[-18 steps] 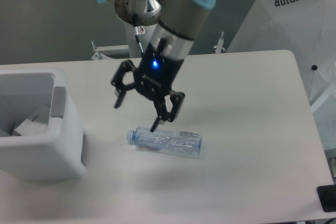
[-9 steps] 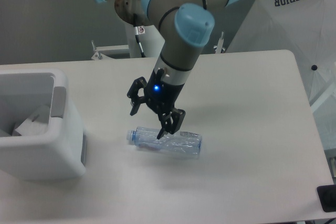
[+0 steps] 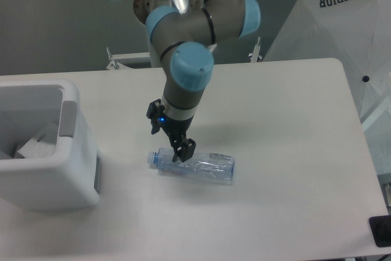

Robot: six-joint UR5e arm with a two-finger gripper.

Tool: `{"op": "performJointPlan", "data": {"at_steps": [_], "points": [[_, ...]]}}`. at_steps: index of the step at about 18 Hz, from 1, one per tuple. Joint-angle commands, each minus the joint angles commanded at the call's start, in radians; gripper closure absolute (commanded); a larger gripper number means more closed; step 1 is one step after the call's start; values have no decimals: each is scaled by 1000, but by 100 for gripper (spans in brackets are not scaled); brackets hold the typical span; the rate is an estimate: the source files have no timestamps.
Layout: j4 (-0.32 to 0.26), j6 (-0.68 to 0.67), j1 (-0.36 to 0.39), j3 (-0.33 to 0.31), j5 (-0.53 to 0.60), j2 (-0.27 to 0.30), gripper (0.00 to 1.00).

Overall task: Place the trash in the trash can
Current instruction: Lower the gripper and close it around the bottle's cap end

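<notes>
The big white boxy plastic bin [image 3: 43, 151] sits at the table's left edge, mouth up to take drops; white crumpled trash [image 3: 38, 140] lies inside. The crushed clear plastic bottle with its blue cap [image 3: 192, 165] lies flat mid-table, within reach. My arm folds steeply down, my gripper [image 3: 174, 147] at the bottle's cap end; whether my fingers have clenched, I cannot tell.

The crushed clear bottle [image 3: 194, 166] lay on its side directly under the gripper [image 3: 170, 143], blue cap leftward; the white trash can [image 3: 46, 148] stood well left.
</notes>
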Motion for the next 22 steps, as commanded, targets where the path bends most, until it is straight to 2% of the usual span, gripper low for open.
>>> {"op": "performJointPlan", "data": {"at_steps": [2, 4, 7, 15, 22], "points": [[8, 0, -22, 2, 57, -23, 2], [53, -5, -43, -3, 117, -38, 3], [107, -5, -57, -5, 132, -72, 3], [109, 0, -84, -12, 135, -121, 3], [114, -11, -89, 26, 158, -175, 3]]}}
